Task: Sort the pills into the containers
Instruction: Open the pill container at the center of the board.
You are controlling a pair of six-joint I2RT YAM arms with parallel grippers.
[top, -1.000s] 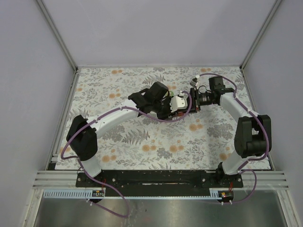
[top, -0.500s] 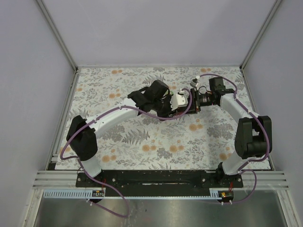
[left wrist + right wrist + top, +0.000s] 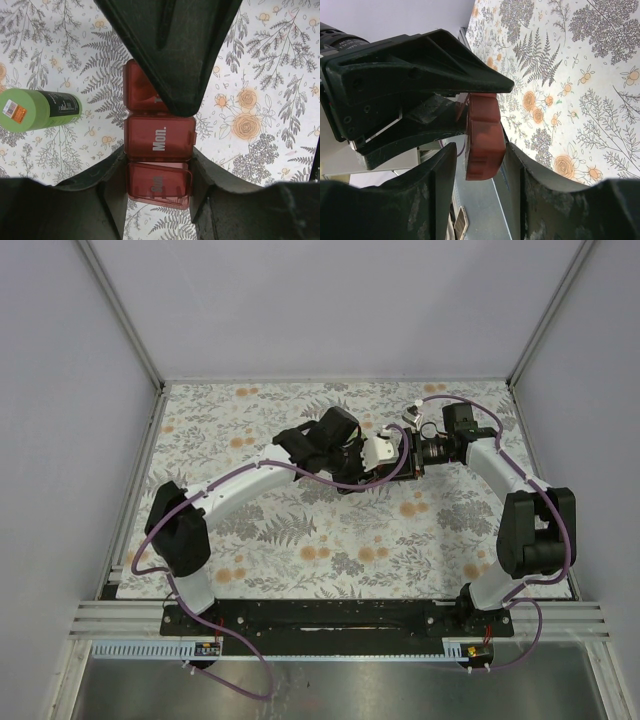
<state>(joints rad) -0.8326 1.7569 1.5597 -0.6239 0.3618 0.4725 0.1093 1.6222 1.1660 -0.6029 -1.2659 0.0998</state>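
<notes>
so both arms meet just right of centre in the overhead view, over the upper half of the flowery cloth (image 3: 300,540). the dark-red pill box (image 3: 160,137) runs down the middle of the left wrist view. the left gripper (image 3: 157,160) has its fingers narrowed onto the box's sides at the bottom end, so it's holding it. the "mon." lid sits flat.

one finger (image 3: 175,50) of the right gripper (image 3: 481,150) comes in from the top of that frame and covers the next compartment up. in the right wrist view its fingers sit either side of the box's thin edge, fairly narrow. we can't tell if they're actually pinching it.

the green bottle (image 3: 40,107) stands upright at the left edge, apart from the box.
</notes>
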